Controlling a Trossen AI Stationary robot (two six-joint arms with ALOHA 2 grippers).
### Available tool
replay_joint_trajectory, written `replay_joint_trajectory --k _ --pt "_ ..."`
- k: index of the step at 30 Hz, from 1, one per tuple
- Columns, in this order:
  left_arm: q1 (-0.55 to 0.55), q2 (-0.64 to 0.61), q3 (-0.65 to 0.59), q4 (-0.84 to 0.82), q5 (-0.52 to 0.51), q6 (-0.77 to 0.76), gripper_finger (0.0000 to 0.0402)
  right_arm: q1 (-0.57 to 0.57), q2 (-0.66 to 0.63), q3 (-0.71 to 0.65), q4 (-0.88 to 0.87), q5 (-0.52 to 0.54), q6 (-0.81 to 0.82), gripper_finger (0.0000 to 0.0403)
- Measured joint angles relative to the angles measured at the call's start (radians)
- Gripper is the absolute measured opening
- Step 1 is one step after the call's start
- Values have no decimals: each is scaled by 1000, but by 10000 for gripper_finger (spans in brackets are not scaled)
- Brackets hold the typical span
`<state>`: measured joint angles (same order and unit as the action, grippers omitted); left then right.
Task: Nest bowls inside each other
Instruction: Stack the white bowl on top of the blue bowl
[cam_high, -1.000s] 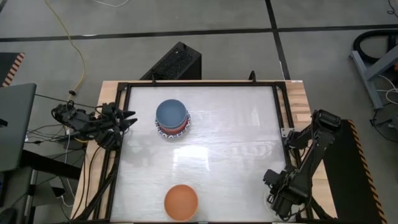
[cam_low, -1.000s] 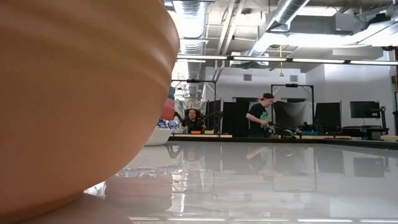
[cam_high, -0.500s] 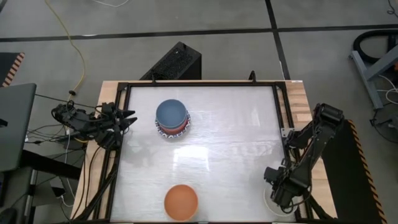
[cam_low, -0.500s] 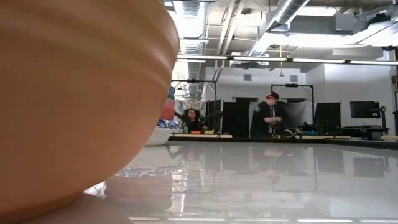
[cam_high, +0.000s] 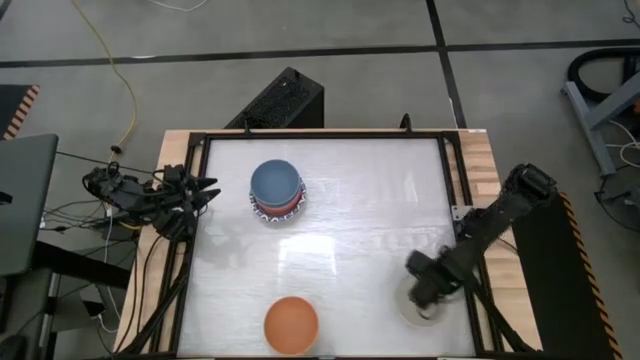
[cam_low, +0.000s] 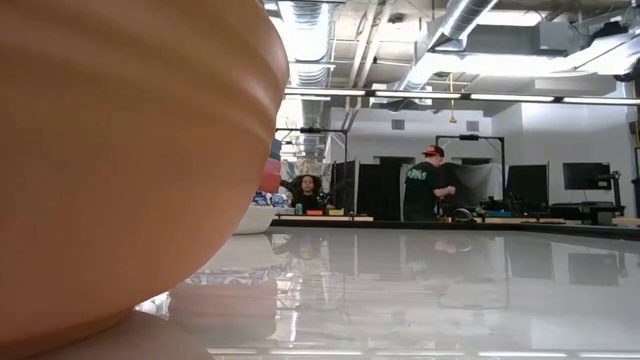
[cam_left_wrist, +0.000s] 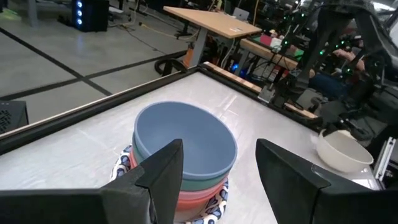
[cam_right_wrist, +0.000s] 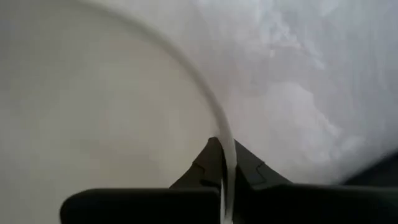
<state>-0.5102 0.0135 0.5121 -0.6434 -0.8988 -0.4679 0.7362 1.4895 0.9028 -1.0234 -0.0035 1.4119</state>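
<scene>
A blue bowl (cam_high: 275, 181) tops a stack of bowls with green, pink and red rims (cam_left_wrist: 199, 186); the stack stands on a patterned plate (cam_high: 262, 212) at the far left of the table. An orange bowl (cam_high: 291, 324) sits alone at the near edge and fills the left of the low view (cam_low: 120, 160). Toward the near right is a cream bowl (cam_high: 408, 310), with my right gripper (cam_high: 424, 297) above it, pointing down and shut on its rim. My left gripper (cam_high: 212, 190) waits open and level at the table's left edge, facing the stack (cam_left_wrist: 217, 149). My right gripper pinches the cream bowl's rim (cam_right_wrist: 227, 155) between its two fingers, one finger inside the bowl and one outside. The fingers come from above, pointing down. Whether the bowl rests on the table or hangs clear, I cannot tell.
A black frame (cam_high: 320, 134) runs around the white tabletop, with a wooden border on the right (cam_high: 485, 170). Open tabletop lies between the stack, the orange bowl and the cream bowl. People stand at benches in the room beyond (cam_low: 420, 185).
My right gripper has swung from the near right corner toward the table's left and a little toward the far edge. The cream bowl has come along with it, away from the corner.
</scene>
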Motion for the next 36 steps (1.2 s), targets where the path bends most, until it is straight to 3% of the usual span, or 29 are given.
replay_joint_trajectory --k 8,11,18,23,31,36 --pt "0 0 0 -36 2 0 191 -390 1 -1 238 45 -209 8" --pt "0 0 0 -36 2 0 191 -527 4 -2 362 108 -298 7" --pt "0 0 0 -36 0 10 191 -772 7 62 537 127 -556 6" --pt "0 0 0 -36 -1 10 191 -851 6 191 543 124 -695 6" --pt "0 0 0 -36 -3 11 191 -894 5 376 693 111 -910 6" --pt "0 0 0 -36 -6 4 191 -942 5 423 841 116 -1018 6"
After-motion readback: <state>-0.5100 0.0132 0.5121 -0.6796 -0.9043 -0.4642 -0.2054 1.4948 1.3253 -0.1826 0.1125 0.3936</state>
